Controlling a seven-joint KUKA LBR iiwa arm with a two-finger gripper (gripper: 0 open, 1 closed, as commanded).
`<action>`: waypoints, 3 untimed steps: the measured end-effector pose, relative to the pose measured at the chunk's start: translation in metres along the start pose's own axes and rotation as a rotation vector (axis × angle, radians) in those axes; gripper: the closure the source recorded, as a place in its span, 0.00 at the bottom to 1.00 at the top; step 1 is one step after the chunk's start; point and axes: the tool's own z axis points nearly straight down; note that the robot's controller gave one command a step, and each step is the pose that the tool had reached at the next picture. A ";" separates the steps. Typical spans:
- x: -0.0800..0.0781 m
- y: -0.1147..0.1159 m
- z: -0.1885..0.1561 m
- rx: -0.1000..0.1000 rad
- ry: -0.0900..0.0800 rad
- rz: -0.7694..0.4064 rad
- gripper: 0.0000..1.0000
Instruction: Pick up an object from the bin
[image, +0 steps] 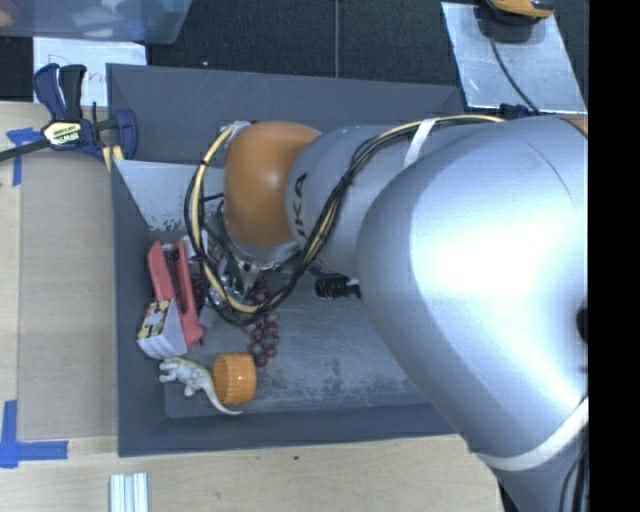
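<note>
Jaws sit low at centre left of the bin (330, 395), between a red box (170, 285) and dark grapes (265, 336); their state cannot be told; 1 orange cap (236, 377) lies below.

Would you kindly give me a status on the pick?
Gripper low, left of bin. Red box and dark grape bunch alongside. Orange cap, white lizard beyond.
</note>
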 end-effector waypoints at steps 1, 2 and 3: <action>0.009 -0.018 -0.002 -0.007 -0.008 0.069 1.00; 0.009 -0.018 -0.002 -0.007 -0.009 0.068 1.00; 0.010 -0.020 -0.031 -0.002 -0.004 0.068 1.00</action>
